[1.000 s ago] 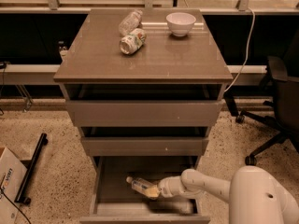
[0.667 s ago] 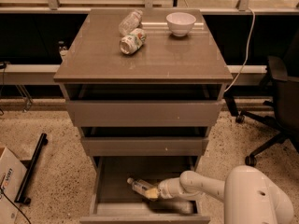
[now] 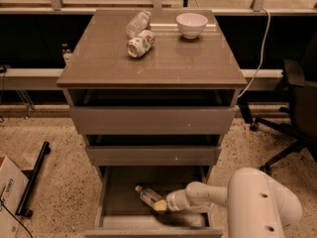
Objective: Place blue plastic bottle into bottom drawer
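Observation:
The bottom drawer (image 3: pixel 119 202) is pulled open below the two upper drawers. The blue plastic bottle (image 3: pixel 147 196) is inside it, slanted with its white cap pointing up-left, low over the drawer floor. My gripper (image 3: pixel 160 206) reaches into the drawer from the right and is opening at the bottle's lower end. My white arm (image 3: pixel 208 195) runs from the lower right corner into the drawer.
On the cabinet top (image 3: pixel 99 63) lie a can with a green-and-white label (image 3: pixel 140 43), a clear label-less bottle (image 3: pixel 137 23) and a white bowl (image 3: pixel 191 24). An office chair (image 3: pixel 297 108) stands at the right. A cardboard box (image 3: pixel 7 195) and a black bar (image 3: pixel 32 185) lie on the floor at the left.
My arm's white body has shifted slightly left. The bottle and gripper stay in nearly the same spot in the drawer.

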Robot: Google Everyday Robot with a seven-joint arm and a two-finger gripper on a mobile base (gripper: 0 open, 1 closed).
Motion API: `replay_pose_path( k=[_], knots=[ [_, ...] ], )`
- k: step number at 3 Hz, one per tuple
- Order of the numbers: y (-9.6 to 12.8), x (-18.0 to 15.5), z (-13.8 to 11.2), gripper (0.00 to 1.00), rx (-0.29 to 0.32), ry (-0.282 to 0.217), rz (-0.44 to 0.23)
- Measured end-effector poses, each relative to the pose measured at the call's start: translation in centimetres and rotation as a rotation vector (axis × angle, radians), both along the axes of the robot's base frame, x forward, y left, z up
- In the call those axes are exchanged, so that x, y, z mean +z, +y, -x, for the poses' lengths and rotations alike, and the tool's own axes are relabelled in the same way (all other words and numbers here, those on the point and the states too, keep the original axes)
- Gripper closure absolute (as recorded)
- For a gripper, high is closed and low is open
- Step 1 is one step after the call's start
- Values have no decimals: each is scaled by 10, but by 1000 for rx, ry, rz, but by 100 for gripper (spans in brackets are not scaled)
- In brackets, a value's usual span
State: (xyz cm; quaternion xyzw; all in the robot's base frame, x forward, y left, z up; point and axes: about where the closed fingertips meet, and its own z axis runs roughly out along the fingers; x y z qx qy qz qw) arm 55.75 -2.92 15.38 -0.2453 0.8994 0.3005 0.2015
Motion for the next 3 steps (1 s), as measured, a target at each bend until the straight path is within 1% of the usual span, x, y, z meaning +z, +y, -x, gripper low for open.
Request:
replay_pose_path(
  k=[2,3],
  knots=[
    [4,-1,3,8,7,4,-6],
    [5,-2,3,0,9,5,-7]
  ],
)
